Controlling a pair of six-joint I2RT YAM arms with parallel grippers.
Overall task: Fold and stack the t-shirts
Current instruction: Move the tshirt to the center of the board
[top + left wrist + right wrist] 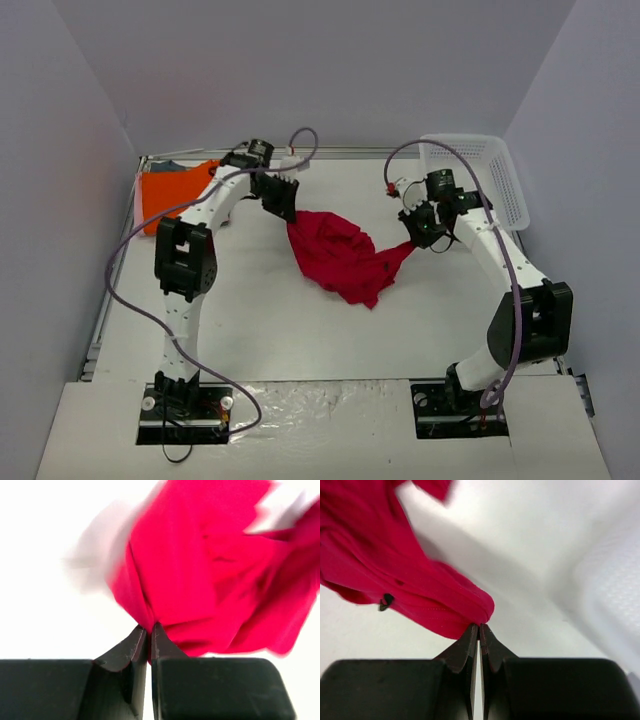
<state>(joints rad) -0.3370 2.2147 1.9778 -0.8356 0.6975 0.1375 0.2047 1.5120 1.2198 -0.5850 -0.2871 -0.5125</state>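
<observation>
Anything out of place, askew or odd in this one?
Only the red t-shirt: bunched and twisted mid-table, pinched at opposite ends by the left gripper and right gripper. Nothing else stands out.

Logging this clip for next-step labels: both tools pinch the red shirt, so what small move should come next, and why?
Probably draw the tools a little further apart. The left tool and right tool are each shut on the red shirt, which sags bunched and creased between them. Stretching it taut should flatten it for laying down.
</observation>
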